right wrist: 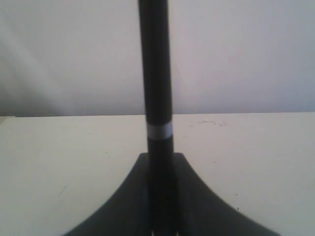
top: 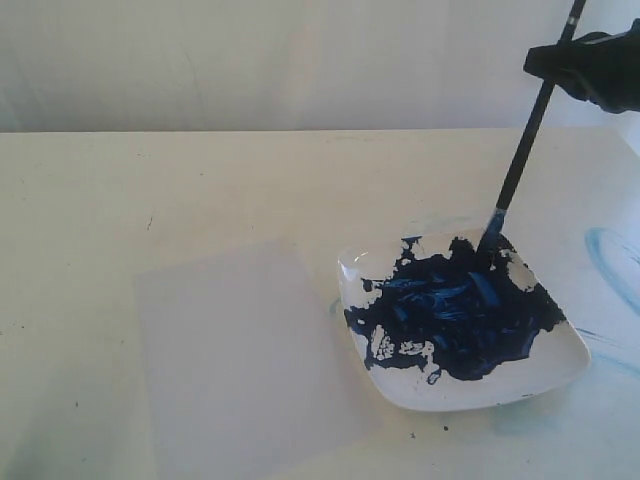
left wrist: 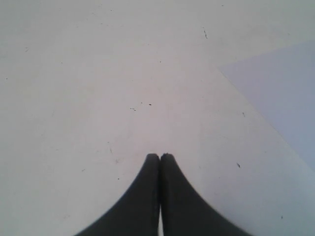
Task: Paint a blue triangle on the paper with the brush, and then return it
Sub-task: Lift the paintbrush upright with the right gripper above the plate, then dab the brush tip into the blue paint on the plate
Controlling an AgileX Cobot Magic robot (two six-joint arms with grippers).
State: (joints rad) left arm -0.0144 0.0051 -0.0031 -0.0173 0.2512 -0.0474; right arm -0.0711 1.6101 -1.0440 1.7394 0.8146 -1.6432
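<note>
Left claw [left wrist: 160, 156]: two dark fingers pressed together, tips touching, nothing between them, hanging over bare cream tabletop [left wrist: 88, 88]. Paper [top: 245, 350]: pale grey rectangular sheet, flat on the table, plain on its surface, one edge lying beyond the left claw's tips and apart from them, and well off to the left of the right claw and below it. Plate [top: 400, 392]: white, squarish, just beside the paper's right edge, below the right claw. Paint blotch [top: 450, 310]: thick dark blue, covering most of the plate. Brush [top: 522, 160]: long black handle, tilted, running from the right claw down to the plate, its blue-stained bristle tip touching the far edge of the blotch. A silver band [right wrist: 160, 132] rings the handle just past the claw's fingertips. Right claw [top: 556, 64]: black, raised above the plate's far right corner, pinching the brush handle between its fingers. Light-blue smears [top: 612, 255]: curved, on the table below the right claw, right of the plate.
</note>
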